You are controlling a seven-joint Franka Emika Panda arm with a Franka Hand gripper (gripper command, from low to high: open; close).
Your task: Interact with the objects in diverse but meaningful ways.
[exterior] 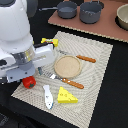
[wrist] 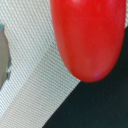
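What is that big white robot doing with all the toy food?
The white robot arm is bent low over the red toy tomato at the edge of the woven placemat. Its wrist camera sees the tomato very close up, but the jaws are hidden, so I cannot tell whether it is gripping it. The yellow holed cheese wedge, white toy fish and round wooden board lie untouched on the mat.

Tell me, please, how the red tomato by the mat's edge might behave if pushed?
The smooth, rounded red toy tomato will probably roll rather than slide. Its glossy skin looks slippery. Lying at the woven placemat's edge, it may roll onto the black surface.
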